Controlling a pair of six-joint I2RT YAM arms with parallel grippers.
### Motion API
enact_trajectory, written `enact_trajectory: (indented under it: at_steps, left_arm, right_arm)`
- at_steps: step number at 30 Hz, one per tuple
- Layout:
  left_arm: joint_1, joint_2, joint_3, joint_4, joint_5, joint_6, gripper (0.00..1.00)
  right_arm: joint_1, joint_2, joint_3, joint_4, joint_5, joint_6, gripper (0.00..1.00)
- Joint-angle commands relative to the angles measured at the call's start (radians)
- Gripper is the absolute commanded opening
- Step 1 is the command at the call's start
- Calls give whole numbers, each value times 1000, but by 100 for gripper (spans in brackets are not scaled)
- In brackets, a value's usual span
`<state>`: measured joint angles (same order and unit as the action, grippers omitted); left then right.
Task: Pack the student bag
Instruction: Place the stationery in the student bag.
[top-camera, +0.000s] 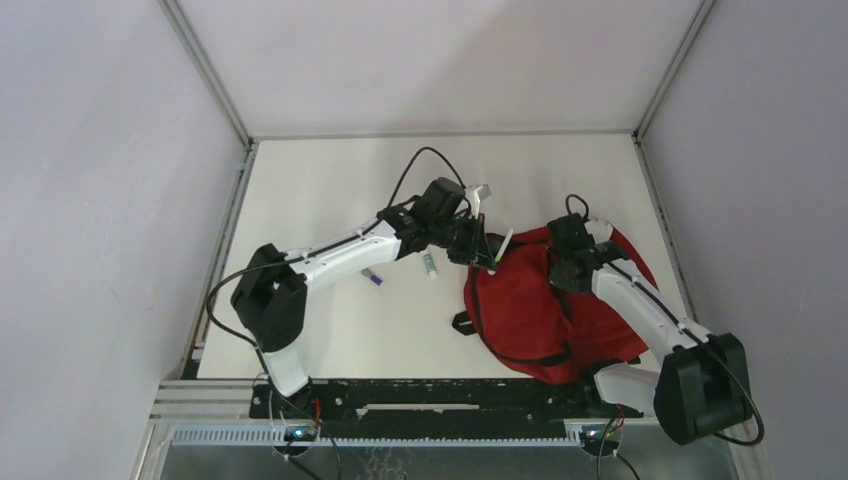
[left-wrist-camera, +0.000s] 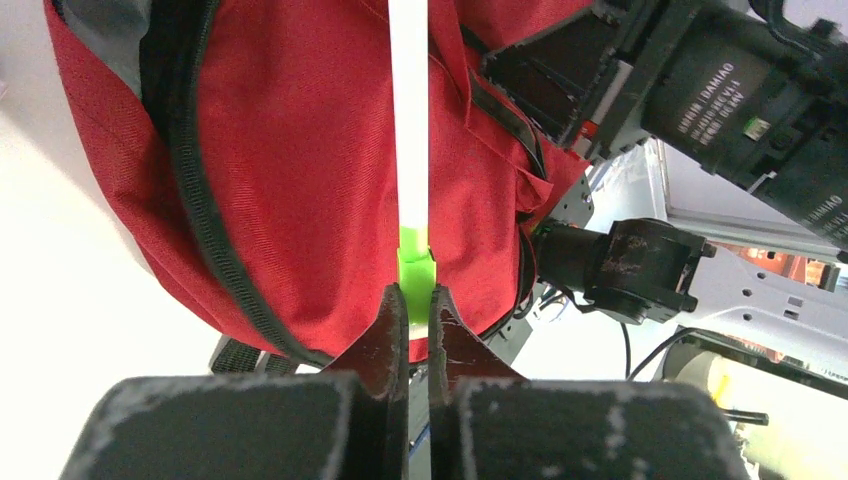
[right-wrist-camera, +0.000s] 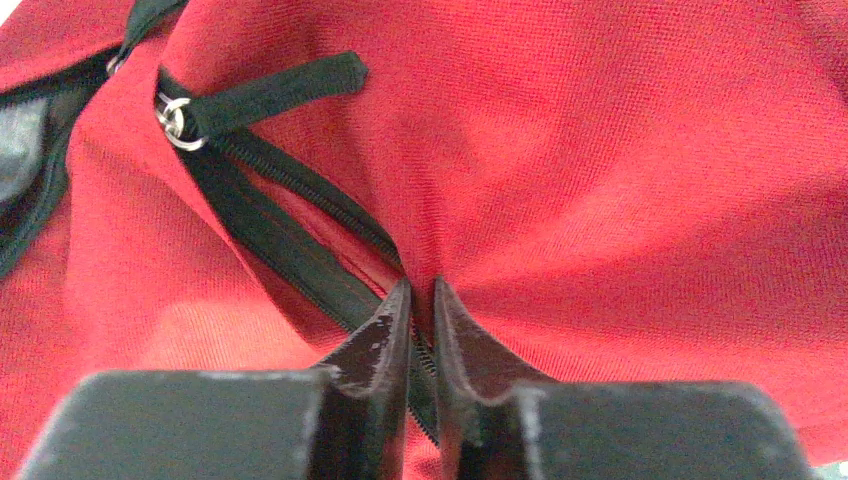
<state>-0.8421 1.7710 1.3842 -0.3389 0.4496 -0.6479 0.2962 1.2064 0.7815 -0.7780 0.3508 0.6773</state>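
the student bag (right-wrist-camera: 620, 180) fills nearly the whole view with red woven fabric. a black zipper trim (right-wrist-camera: 270, 240) runs slantwise from the upper left down to the right gripper (right-wrist-camera: 420, 300), whose two dark, scuffed fingers (right-wrist-camera: 375, 345) are pinched together on it. at the upper left a metal ring (right-wrist-camera: 172, 120) carries a black fabric pull tab (right-wrist-camera: 280, 90) pointing right. grey lining (right-wrist-camera: 20, 150) shows at the left edge.
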Motion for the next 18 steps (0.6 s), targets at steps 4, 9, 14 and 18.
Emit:
enact_trajectory:
  at_steps: [4,9,14,18]
  left_arm:
    - [-19,5,85,23,22,-9,0]
    - [-30,16,93,19,23,-6,0]
    - [-32,4,88,4,15,9,0]
    - [-35,2,87,0,15,11,0]
  right_arm:
    - [4,-106,-14,-55,5,2,43]
    - [13,-40,-17,-43,25,6,36]
    - [16,-31,-18,-45,48,18,27]
    - [35,-90,-9,-76,71,34,29]
